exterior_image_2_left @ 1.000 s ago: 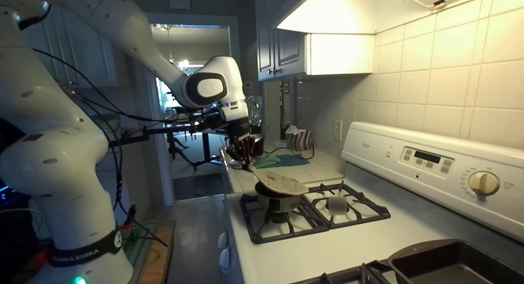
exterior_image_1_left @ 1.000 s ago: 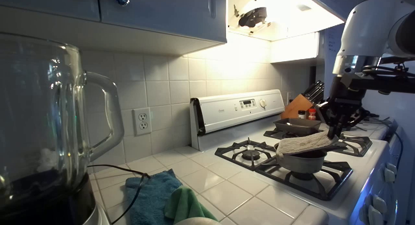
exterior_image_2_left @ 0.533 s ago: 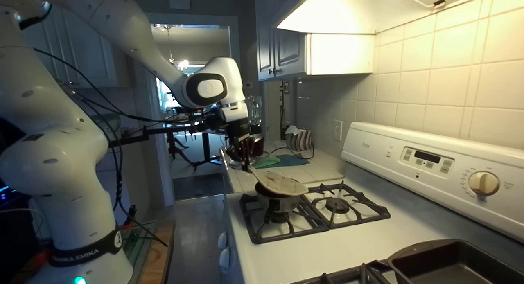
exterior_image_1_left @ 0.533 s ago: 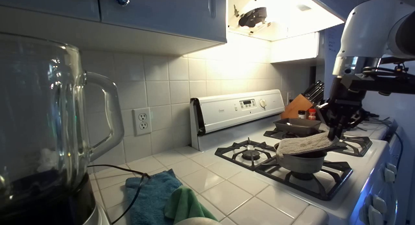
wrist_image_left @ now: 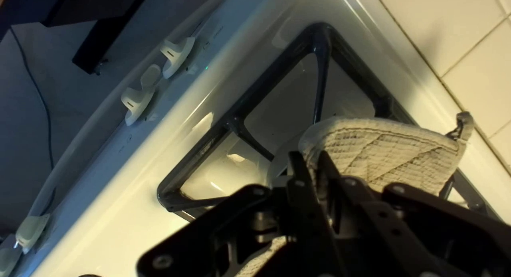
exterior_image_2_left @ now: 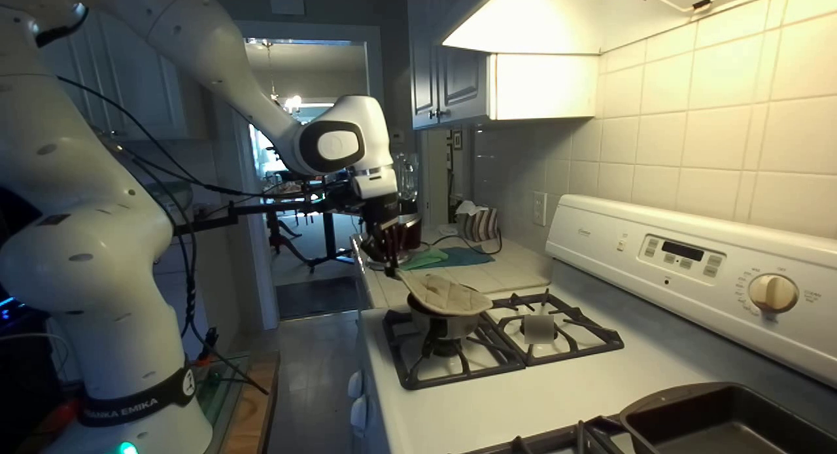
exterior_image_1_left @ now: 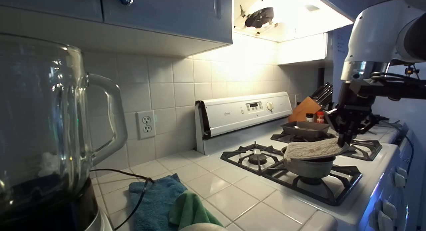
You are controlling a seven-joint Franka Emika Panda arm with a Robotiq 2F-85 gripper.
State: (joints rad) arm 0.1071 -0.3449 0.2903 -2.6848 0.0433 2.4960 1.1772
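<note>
A beige quilted oven mitt [exterior_image_1_left: 309, 149] lies across the top of a grey metal pot [exterior_image_1_left: 309, 168] on a front burner. Both also show in an exterior view, the mitt [exterior_image_2_left: 451, 296] over the pot [exterior_image_2_left: 458, 325]. My gripper [exterior_image_1_left: 342, 141] points down at the mitt's raised edge, beside the pot. In the wrist view my gripper [wrist_image_left: 308, 157] has its fingers close together with the mitt's edge between them, and the mitt [wrist_image_left: 383, 153] spreads out to the right. The mitt hides most of the pot's opening.
Black burner grates [exterior_image_1_left: 256, 157] cover the stove. A dark baking pan [exterior_image_1_left: 304, 129] sits on another burner, with a knife block [exterior_image_1_left: 303, 109] behind. A blender [exterior_image_1_left: 43, 124], blue towel [exterior_image_1_left: 154, 201] and green cloth [exterior_image_1_left: 189, 209] are on the tiled counter. The range hood [exterior_image_2_left: 523, 22] hangs above.
My gripper has moved down a little, and the mitt's gripped edge has come down with it, so the mitt lies flatter over the pot. The pot has not moved.
</note>
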